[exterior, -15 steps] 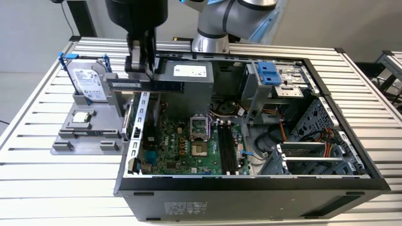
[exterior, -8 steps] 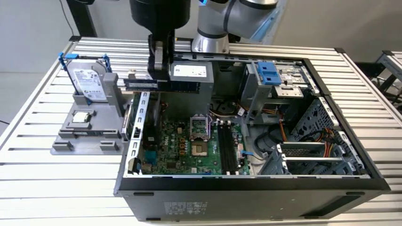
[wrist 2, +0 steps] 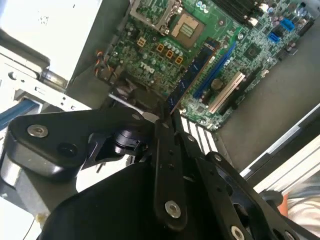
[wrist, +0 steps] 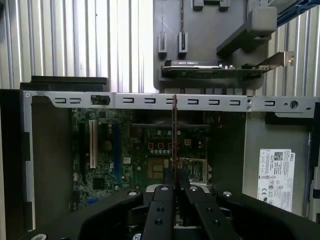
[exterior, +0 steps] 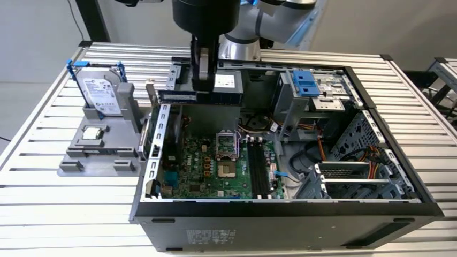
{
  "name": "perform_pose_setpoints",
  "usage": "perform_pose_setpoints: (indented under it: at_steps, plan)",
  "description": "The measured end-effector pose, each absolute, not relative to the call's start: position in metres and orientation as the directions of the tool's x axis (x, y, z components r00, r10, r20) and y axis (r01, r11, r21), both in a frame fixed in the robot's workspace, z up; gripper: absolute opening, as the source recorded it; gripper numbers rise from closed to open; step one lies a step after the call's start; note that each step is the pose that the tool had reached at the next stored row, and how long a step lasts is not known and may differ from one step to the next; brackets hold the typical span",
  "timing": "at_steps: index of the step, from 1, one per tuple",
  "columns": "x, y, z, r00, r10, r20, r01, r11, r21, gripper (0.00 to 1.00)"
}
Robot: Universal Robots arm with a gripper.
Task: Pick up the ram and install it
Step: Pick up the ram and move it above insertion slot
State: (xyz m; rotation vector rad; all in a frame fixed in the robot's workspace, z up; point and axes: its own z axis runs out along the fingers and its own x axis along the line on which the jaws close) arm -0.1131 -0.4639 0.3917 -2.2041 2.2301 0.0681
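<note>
**Robot arm lifts memory stick over open computer.** The ram (exterior: 177,97) is held by the arm's hand (exterior: 203,92), which is clenched on it. It is carried above the far edge of an open computer case (exterior: 286,219) set on a ribbed metal tabletop (exterior: 43,176).

In the exterior view the ram is seen lengthwise and level. It is well apart from the long black memory slots (exterior: 258,170) on the green motherboard (exterior: 203,174) below. A grey holder (exterior: 100,158) is seen at that view's left. A silver hard drive (exterior: 100,93) with blue handles is stood upright in it, and a small square processor chip (exterior: 93,134) is laid flat.

In only one of the wrist views the ram is shown edge-on. In the first wrist view it is a thin line (wrist: 174,130) rising from the black, bolted hand (wrist: 174,186). In the second wrist view it is a dark blue strip (wrist 2: 192,75) reaching out from the hand (wrist 2: 167,117) over the motherboard (wrist 2: 250,50) and beside the square processor socket (wrist 2: 187,25).

A slotted steel rail (wrist: 150,101) of the case is crossed by the ram in the first wrist view. Beyond the rail, a card (wrist: 210,67) with a metal bracket is seen resting in the holder (wrist: 200,30). A white printed label (wrist: 276,172) is fixed to a grey box inside the case, but its text cannot be made out.
</note>
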Motion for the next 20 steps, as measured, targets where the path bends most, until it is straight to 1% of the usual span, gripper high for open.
perform_pose_setpoints:
  at_steps: [20]
  plan:
    - [-0.039, -0.464, 0.391, -0.019, -0.999, -0.034, -0.999, 0.018, 0.027, 0.00]
